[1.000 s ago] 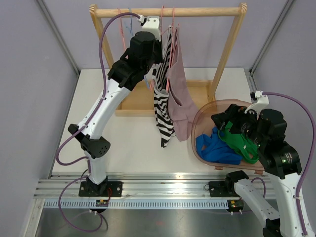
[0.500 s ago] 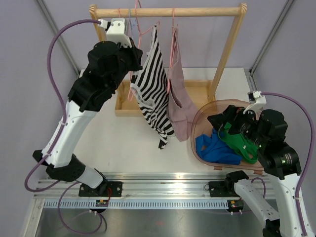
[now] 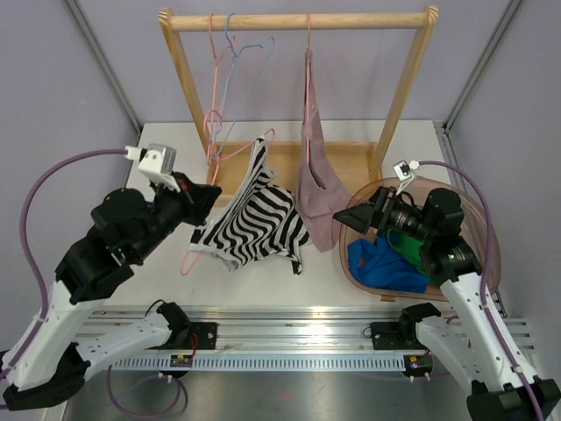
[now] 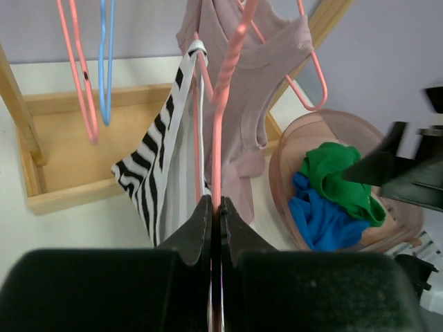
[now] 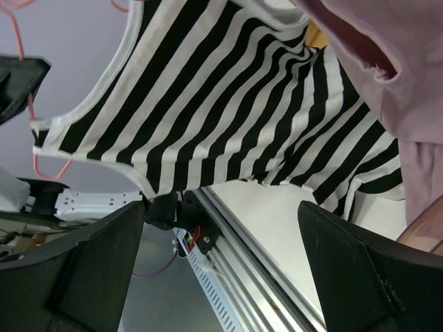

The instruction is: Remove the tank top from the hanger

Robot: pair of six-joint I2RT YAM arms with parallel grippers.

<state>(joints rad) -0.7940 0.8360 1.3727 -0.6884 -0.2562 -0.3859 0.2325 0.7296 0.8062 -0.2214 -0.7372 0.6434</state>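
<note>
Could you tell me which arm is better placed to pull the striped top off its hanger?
Right. The right fingers are open and face the striped top. The left fingers are shut on the hanger, so that arm is busy.

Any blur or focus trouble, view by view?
Top external: sharp, evenly lit, no glare. Left wrist: the left gripper is dark and soft-edged up close, while the pink hanger it clamps and the striped tank top are clear. Right wrist: the right gripper shows as blurred dark shapes; the stripes are crisp.
</note>
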